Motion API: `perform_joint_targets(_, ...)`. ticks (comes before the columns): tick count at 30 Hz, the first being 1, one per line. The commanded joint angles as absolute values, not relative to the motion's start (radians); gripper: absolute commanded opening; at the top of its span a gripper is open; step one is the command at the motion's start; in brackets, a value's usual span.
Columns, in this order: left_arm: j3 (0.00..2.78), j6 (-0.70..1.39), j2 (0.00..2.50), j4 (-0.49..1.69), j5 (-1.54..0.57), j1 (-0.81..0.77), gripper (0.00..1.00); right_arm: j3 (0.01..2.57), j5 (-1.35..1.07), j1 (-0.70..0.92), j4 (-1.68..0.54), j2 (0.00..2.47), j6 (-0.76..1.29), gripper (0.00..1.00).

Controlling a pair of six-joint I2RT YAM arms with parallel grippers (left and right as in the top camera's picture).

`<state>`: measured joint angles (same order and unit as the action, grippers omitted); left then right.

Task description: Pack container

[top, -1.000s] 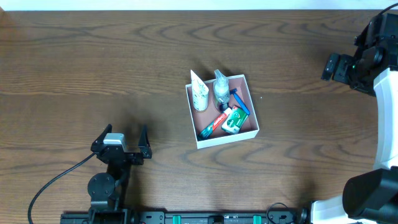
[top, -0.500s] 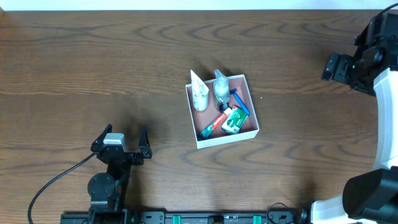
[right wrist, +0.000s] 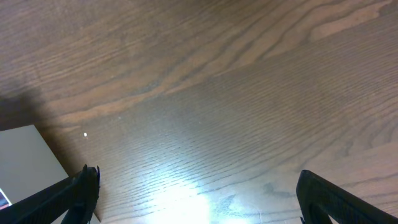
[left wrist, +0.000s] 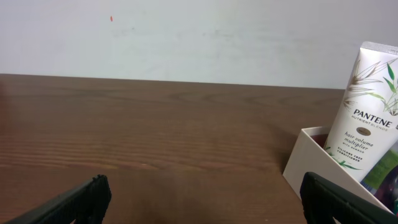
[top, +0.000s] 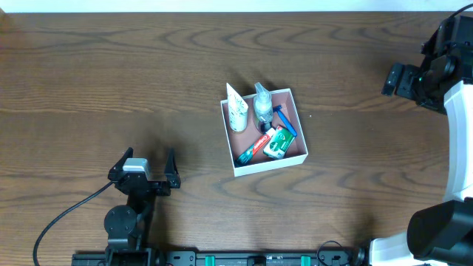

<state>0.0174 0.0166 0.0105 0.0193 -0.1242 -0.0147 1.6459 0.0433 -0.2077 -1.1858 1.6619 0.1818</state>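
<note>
The container (top: 260, 167), a square shallow box with white walls and a pinkish inside, sits mid-table. It holds a white Pantene tube (top: 236, 111), a clear bottle (top: 263, 106), a blue razor (top: 285, 121), a toothpaste tube (top: 251, 150) and a green-and-white soap box (top: 276, 143). My left gripper (top: 151, 167) is open and empty, low at the front left; its view shows the container's corner (left wrist: 308, 165) and the tube (left wrist: 364, 109). My right gripper (top: 392, 80) is open and empty at the far right, above bare wood, with the container's corner (right wrist: 25, 155) at the left edge.
The dark wooden table (top: 111, 81) stretches all round the container. A black cable (top: 66, 210) runs from the left gripper toward the front left. The right arm's body (top: 454, 111) stands along the right edge.
</note>
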Motion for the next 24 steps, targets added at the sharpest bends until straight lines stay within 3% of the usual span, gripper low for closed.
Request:
perform_joint_targets(1, 0.004, -0.004, 0.004, 0.059, -0.139, -0.010, 0.98, 1.647, 0.044, -0.211, -1.186, 1.655, 0.186, 0.99)
perform_joint_targets(14, 0.004, -0.004, 0.004, 0.059, -0.139, -0.010, 0.98, 1.646, 0.044, -0.208, -1.186, 1.629, 0.186, 0.99)
perform_joint_targets(24, 0.004, -0.004, 0.004, 0.059, -0.139, -0.010, 0.98, 1.544, 0.044, -0.208, -1.186, 1.378, 0.186, 0.99)
